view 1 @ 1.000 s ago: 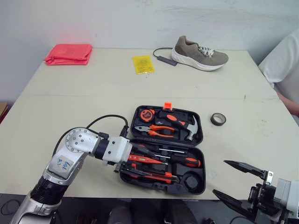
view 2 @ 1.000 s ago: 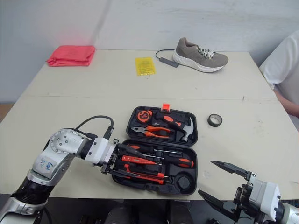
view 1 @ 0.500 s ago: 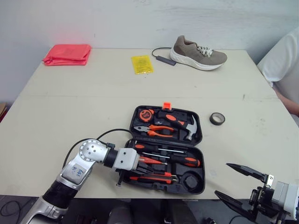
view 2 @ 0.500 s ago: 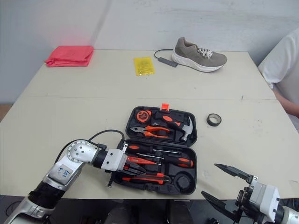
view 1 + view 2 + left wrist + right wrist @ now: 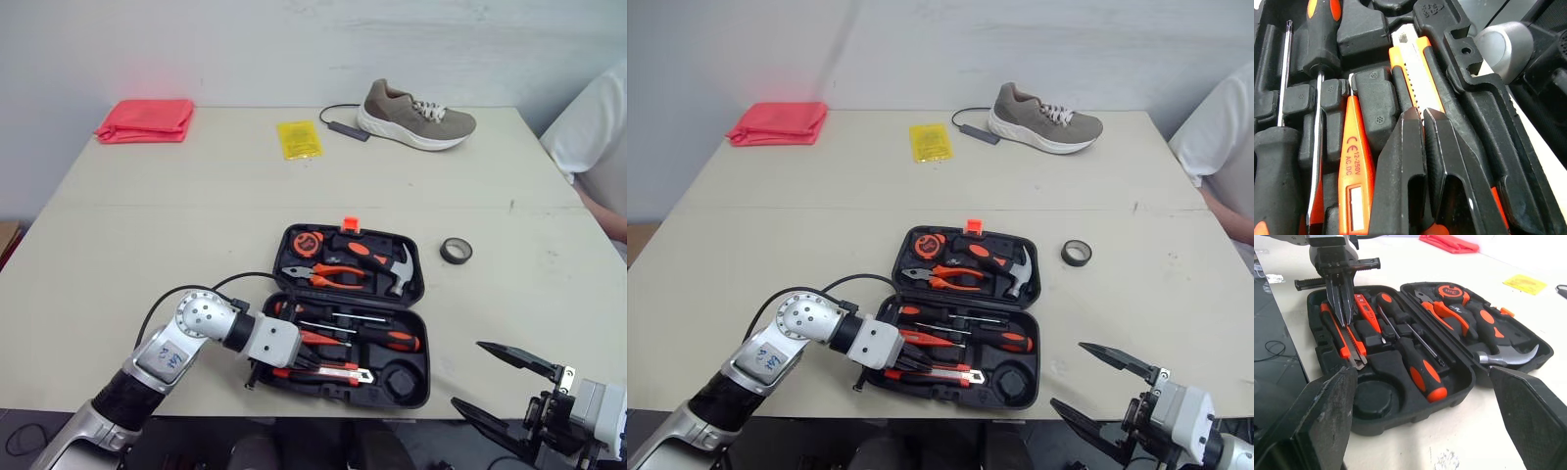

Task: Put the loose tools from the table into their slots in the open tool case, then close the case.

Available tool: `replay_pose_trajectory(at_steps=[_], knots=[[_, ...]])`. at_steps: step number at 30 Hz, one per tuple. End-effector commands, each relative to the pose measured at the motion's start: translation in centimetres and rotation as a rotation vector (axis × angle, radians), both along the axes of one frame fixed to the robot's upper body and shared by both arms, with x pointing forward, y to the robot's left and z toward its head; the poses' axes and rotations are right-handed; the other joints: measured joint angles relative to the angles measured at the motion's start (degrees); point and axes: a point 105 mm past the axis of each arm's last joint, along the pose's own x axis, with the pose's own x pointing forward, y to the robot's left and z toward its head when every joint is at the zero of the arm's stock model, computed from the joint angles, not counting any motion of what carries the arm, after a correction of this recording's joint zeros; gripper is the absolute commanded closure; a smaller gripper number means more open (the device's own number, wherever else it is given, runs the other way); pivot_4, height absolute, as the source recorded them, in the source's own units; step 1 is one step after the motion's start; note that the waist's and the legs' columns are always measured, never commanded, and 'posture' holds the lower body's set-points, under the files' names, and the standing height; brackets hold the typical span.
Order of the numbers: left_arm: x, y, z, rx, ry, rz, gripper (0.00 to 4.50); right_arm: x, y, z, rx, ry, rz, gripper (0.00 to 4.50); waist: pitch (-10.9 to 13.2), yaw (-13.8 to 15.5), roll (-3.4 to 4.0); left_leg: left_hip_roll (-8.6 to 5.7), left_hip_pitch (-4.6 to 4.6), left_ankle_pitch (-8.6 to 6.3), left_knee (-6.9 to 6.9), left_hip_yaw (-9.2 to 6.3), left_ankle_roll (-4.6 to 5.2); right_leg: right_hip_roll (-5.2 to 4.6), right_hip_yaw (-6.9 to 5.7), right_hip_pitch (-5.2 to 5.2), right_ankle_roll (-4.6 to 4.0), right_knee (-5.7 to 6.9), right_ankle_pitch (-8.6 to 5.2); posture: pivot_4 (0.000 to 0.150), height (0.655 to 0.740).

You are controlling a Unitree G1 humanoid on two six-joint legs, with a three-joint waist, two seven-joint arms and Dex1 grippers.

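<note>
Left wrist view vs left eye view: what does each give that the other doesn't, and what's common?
Left wrist adds: the 12-250V print on the orange voltage tester and the segmented blade of the utility knife. Left eye adds: tape roll, shoe, the hammer in the case's far half, and the open right gripper. Shared: left gripper, fingers together, at the knife inside the tool case.

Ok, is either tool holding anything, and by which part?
Nothing is held. The left tool is shut, tips down on the utility knife lying in the tool case; the right tool hangs open and empty.
</note>
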Motion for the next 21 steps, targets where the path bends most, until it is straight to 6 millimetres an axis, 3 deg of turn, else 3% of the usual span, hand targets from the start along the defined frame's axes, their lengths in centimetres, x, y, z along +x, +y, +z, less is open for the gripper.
replay_pose_trajectory(at_steps=[1,4,8,12,15,18,19,21], knots=[[-0.3,0.2,-1.0,-0.028,0.068,0.020,4.41,0.0,0.1,0.7,-0.001,-0.038,-0.009,0.00,0.00,0.07,0.00,-0.02,-0.02,0.01,0.01,-0.03,0.02,0.00,0.00,0.00,0.01,-0.01,0.01,0.150,0.7400],[0.3,0.9,1.7,-0.193,0.055,0.047,4.41,0.2,-0.7,0.9,-0.017,-0.052,-0.056,0.00,0.02,-0.08,-0.03,-0.01,-0.07,-0.01,0.01,-0.03,0.05,-0.02,0.00,-0.03,0.02,-0.01,0.01,0.150,0.7400],[2.3,4.3,5.5,-0.418,0.076,0.233,4.41,0.1,-3.7,1.4,-0.053,-0.072,-0.196,0.00,0.27,-0.21,-0.18,0.07,-0.15,0.01,0.01,-0.05,0.01,0.00,-0.06,-0.14,0.00,0.04,0.00,0.150,0.7400],[4.3,9.9,6.3,-0.453,0.054,0.520,3.19,-0.6,-7.9,1.7,-0.090,-0.074,-0.377,0.00,0.33,-0.42,-0.18,0.07,-0.10,0.01,-0.06,-0.04,-0.02,-0.01,-0.07,-0.14,-0.02,0.03,-0.01,0.150,0.7400],[5.9,15.6,7.1,-0.504,-0.017,0.794,1.71,-1.4,-10.8,2.0,-0.105,-0.092,-0.520,0.00,0.47,-0.37,-0.22,0.07,-0.10,0.00,-0.09,-0.03,-0.02,-0.03,-0.09,-0.15,-0.03,-0.02,-0.02,0.150,0.7400],[6.2,23.0,6.6,-0.522,-0.096,1.108,0.33,-2.3,-14.0,2.3,-0.103,-0.124,-0.697,0.00,0.54,-0.41,-0.30,0.08,-0.11,-0.01,-0.11,-0.03,-0.04,-0.06,-0.13,-0.18,-0.05,-0.02,-0.02,0.150,0.7400],[5.7,25.1,6.1,-0.516,-0.106,1.197,0.06,-2.7,-14.9,2.3,-0.098,-0.132,-0.751,0.00,0.54,-0.54,-0.30,0.09,-0.11,-0.02,-0.13,-0.02,-0.05,-0.08,-0.13,-0.19,-0.05,-0.03,-0.03,0.150,0.7400],[4.6,28.0,5.0,-0.482,-0.114,1.314,0.06,-3.2,-16.0,2.1,-0.097,-0.138,-0.819,0.00,0.55,-0.83,-0.31,0.11,-0.11,-0.08,-0.21,0.02,-0.09,-0.12,-0.14,-0.24,-0.11,-0.05,-0.06,0.150,0.7400]])
